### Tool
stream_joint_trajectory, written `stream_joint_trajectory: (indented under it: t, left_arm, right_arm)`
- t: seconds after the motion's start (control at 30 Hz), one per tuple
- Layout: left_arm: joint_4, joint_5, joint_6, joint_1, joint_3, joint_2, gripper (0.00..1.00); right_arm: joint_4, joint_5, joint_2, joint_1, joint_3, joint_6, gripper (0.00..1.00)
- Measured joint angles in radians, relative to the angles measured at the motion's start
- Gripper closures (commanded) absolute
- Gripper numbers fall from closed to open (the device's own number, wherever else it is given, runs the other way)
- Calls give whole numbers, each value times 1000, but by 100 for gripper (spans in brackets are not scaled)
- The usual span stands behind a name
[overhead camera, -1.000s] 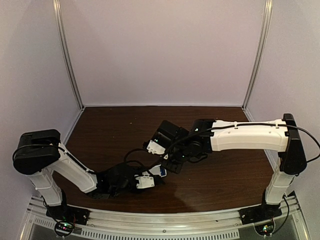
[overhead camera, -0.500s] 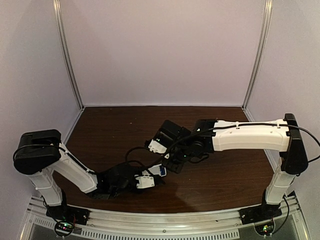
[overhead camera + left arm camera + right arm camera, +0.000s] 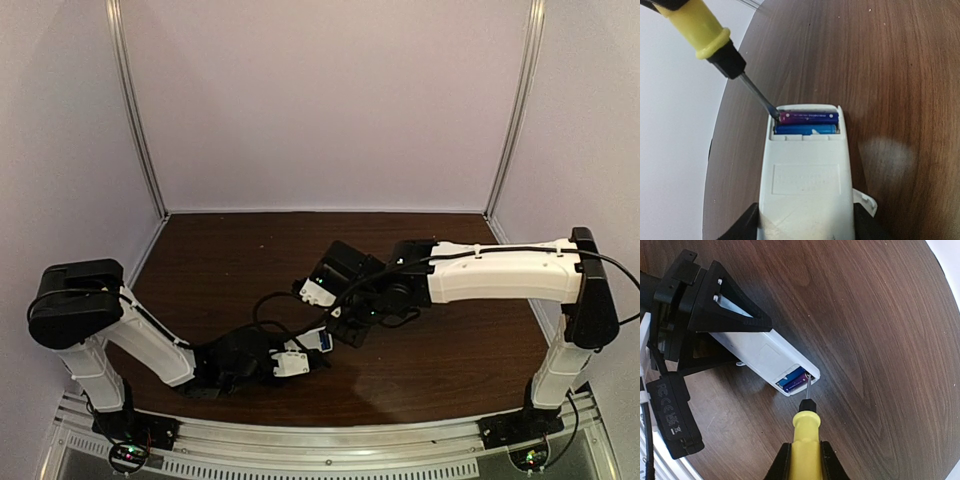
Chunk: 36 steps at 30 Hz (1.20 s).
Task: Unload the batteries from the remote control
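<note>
Now we see our left fingers (image 3: 746,226) clamped on the remote control (image 3: 807,185) at lower centre, our right fingers (image 3: 782,461) gripping the yellow screwdriver (image 3: 805,440), its tip against the batteries (image 3: 807,118) at the remote's upper end.

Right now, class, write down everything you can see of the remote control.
The remote control is a flat white plastic slab with rounded corners, back upward, seemingly resting on the brown wooden table. The compartment at its free end is uncovered, showing two batteries seated side by side. The left gripper clamps its other end from both sides. The tip of the yellow-handled screwdriver, held by the right gripper, pokes into the compartment's corner beside the outer battery.
</note>
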Motion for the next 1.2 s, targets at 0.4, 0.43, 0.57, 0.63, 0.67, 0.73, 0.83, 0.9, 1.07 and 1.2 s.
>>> stream_joint_trajectory:
  t: [0.4, 0.43, 0.57, 0.63, 0.67, 0.73, 0.83, 0.9, 1.07, 1.2]
  left_arm:
    - [6, -3, 0, 0, 0, 5, 100]
    - [6, -4, 0, 0, 0, 5, 100]
    - [8, -5, 0, 0, 0, 6, 100]
    - [9, -5, 0, 0, 0, 7, 100]
    - [10, -6, 0, 0, 0, 7, 100]
    - [12, -8, 0, 0, 0, 8, 100]
    - [14, -12, 0, 0, 0, 10, 100]
    - [14, -16, 0, 0, 0, 10, 100]
    - [14, -19, 0, 0, 0, 10, 100]
    - [14, -19, 0, 0, 0, 10, 100]
  right_arm:
    - [3, -1, -9, 0, -14, 19, 100]
    - [3, -1, -10, -1, -16, 20, 100]
    - [2, -10, -14, -2, -20, 24, 100]
    - [3, -19, -18, -6, -26, 27, 100]
    - [3, -22, -19, -8, -28, 30, 100]
    - [2, -25, -22, -8, -34, 35, 100]
    - [-5, -30, -24, -10, -47, 41, 100]
    - [-11, -33, -24, -13, -57, 44, 100]
    - [-12, -36, -25, -15, -65, 50, 100]
    - [-12, -37, -25, -15, -65, 59, 100]
